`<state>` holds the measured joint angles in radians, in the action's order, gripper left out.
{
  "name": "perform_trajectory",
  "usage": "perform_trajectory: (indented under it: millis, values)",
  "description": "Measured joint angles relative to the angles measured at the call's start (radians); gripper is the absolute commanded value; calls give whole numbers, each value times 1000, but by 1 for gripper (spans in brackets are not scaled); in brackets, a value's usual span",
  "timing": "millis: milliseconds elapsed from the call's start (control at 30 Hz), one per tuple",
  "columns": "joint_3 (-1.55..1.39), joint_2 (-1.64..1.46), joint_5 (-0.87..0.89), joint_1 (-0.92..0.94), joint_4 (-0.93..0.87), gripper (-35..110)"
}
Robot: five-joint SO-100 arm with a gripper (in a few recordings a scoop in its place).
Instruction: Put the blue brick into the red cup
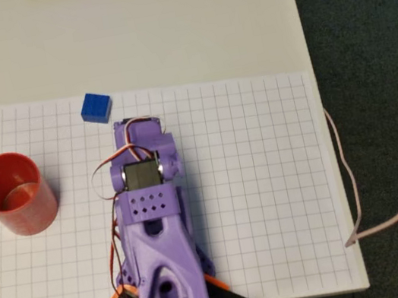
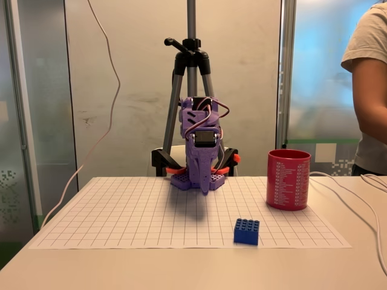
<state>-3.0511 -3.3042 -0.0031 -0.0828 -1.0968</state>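
The blue brick [image 1: 96, 107] [image 2: 247, 231] lies flat on the white grid mat, near the mat's far edge in the overhead view and near its front edge in the fixed view. The red cup [image 1: 22, 215] [image 2: 288, 181] stands upright, at the mat's left edge in the overhead view. My purple arm is folded over its base. In the fixed view its gripper [image 2: 206, 188] points down just above the mat, fingers together with nothing between them, well behind the brick and apart from it. Seen from overhead, the wrist [image 1: 139, 132] covers the fingers.
The grid mat [image 1: 267, 183] covers most of the white table. The table's right edge [image 1: 321, 96] drops to dark floor. Cables [image 1: 353, 191] trail off the right side. A tripod [image 2: 191, 90] stands behind the arm, and a person [image 2: 370, 90] stands at the right.
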Motion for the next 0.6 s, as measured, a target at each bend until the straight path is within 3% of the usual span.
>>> perform_trajectory:
  millis: [600]
  values:
    - [-2,8,9,46,-43,0]
